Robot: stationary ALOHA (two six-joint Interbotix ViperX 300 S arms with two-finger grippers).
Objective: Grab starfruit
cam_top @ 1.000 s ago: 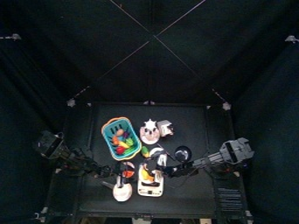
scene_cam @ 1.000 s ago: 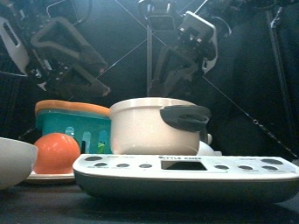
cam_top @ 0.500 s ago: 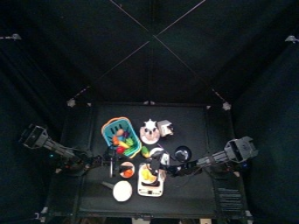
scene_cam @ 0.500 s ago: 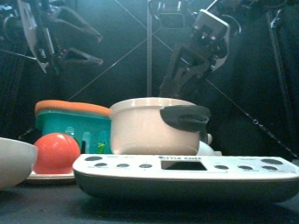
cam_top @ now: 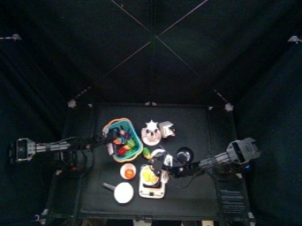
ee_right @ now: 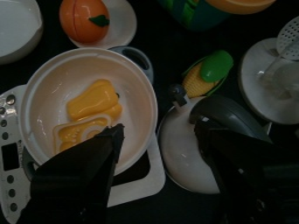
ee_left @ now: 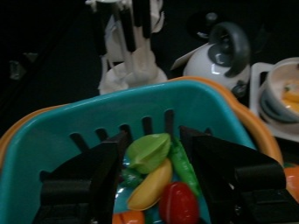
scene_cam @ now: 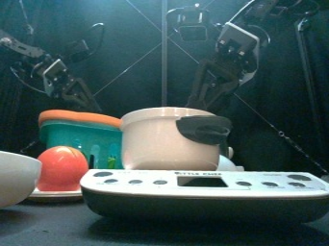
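Overhead, my left gripper (cam_top: 101, 143) is hovering over the teal, orange-rimmed plastic basket (cam_top: 118, 131).

Front view: the orange fruit on its saucer is in sight.

Left wrist: my jaws are standing apart above the yellow-green ridged starfruit (ee_left: 149, 150) lying in that basket. I judge the approach is running, and descent and closing are falling due.

Right wrist: my right gripper (ee_right: 158, 166) is idling, jaws apart, over a white bowl (ee_right: 41, 83).

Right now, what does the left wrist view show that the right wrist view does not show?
Only the left wrist view shows inside the teal basket: a yellow-green fruit, a yellow piece and a red piece, with the open left gripper over them. Only the right wrist view shows the whole orange fruit on its saucer and the open right gripper. Both show the white bowl holding yellow food.
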